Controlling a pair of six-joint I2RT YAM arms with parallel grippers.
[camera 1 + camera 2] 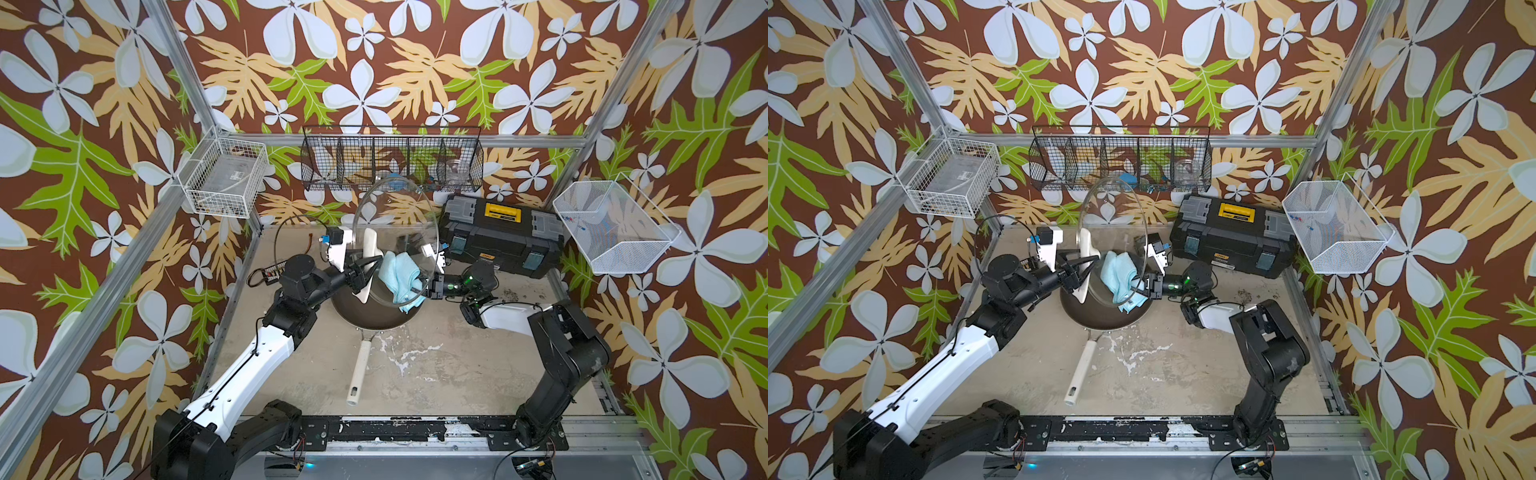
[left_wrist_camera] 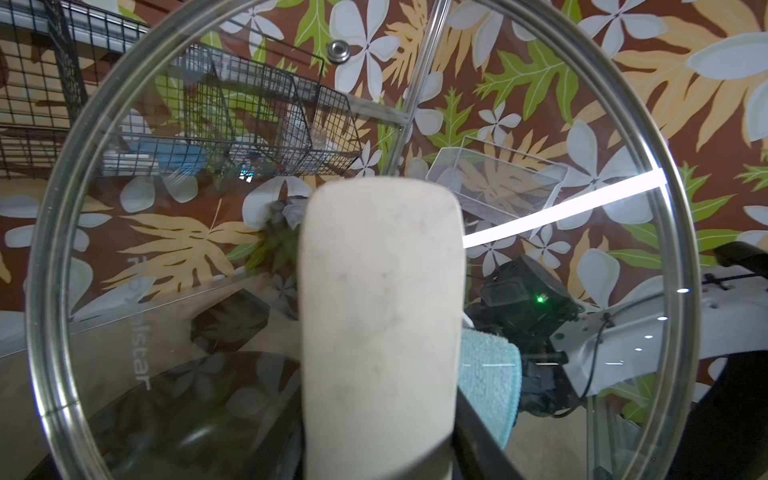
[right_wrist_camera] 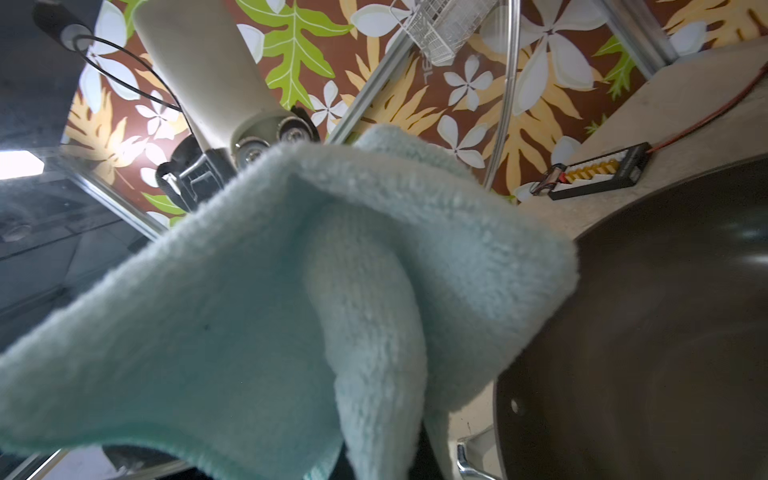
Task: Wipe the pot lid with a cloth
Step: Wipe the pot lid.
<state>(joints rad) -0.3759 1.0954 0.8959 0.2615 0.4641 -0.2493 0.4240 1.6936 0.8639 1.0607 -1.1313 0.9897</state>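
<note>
Standing on edge, the clear metal-rimmed pot lid (image 1: 395, 216) is clamped by left fingers (image 1: 368, 262); right fingers (image 1: 417, 288) pinch the blue cloth (image 1: 398, 274).

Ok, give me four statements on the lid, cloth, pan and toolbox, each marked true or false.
1. The lid lies flat on the pan. False: it is held up on edge above the pan.
2. The left jaws grip the lid's handle. True.
3. The cloth lies on the table. False: the right jaws hold it up at the lid's inner side.
4. The toolbox is shut. True.
</note>
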